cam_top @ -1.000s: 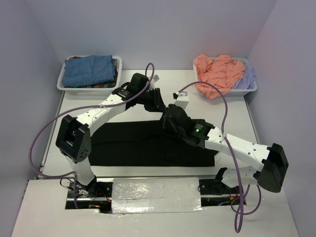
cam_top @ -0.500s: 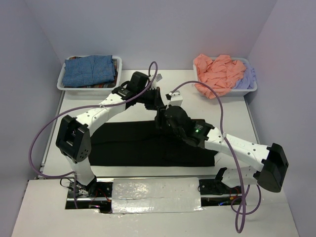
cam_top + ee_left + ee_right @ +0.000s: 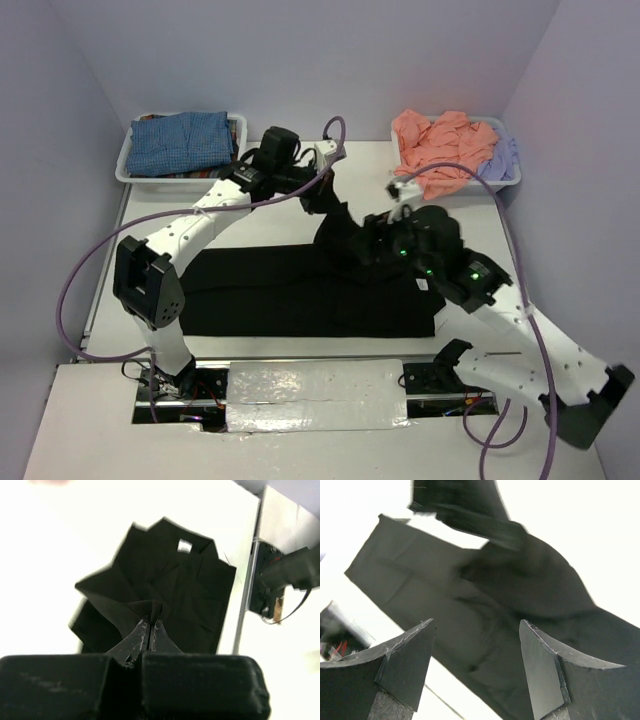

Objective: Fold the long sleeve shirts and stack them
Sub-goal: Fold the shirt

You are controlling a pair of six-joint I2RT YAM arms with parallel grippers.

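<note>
Since a second ago the right gripper (image 3: pixel 475 624) has let go and drawn back rightward, fingers spread with nothing between them, while the left gripper (image 3: pixel 151 626) has pinched shut on a fold of the black shirt (image 3: pixel 270 290) and raised it. That shirt lies on the table (image 3: pixel 255 228), long axis left to right, draping down and nearward from the left fingers, so the left arm leads the fold

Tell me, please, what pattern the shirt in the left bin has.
The shirt is blue-checked; top external view.
</note>
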